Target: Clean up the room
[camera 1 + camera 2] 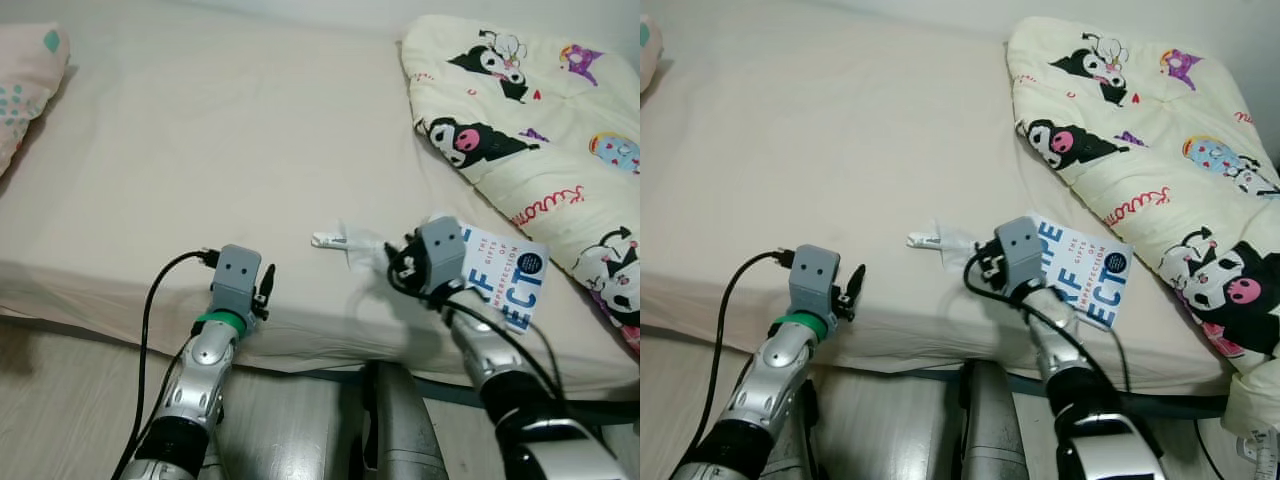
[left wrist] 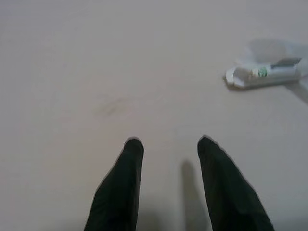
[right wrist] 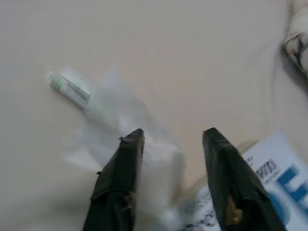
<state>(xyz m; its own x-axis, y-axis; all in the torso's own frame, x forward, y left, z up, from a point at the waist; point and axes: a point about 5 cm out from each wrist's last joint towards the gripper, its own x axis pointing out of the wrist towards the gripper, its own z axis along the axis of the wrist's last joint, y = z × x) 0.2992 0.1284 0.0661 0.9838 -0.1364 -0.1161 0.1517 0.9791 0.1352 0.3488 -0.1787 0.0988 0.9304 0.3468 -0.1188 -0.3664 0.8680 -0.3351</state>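
Right wrist view: our right gripper (image 3: 171, 137) spread, over wrapper (image 3: 120, 125) left of book (image 1: 505, 275) on bed (image 1: 200, 150) | left gripper (image 2: 168, 144) spread, idle | we should pinch the crumpled middle, missing the book.

On the bed (image 1: 200, 150), a wrapper (image 1: 345, 241) lies central near the 6 o'clock edge, book (image 1: 505, 275) at its 3 o'clock, quilt (image 1: 530, 120) toward 2, pillow (image 1: 25, 85) at 10.

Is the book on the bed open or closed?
Closed: the book lies flat on the bed, front cover up.
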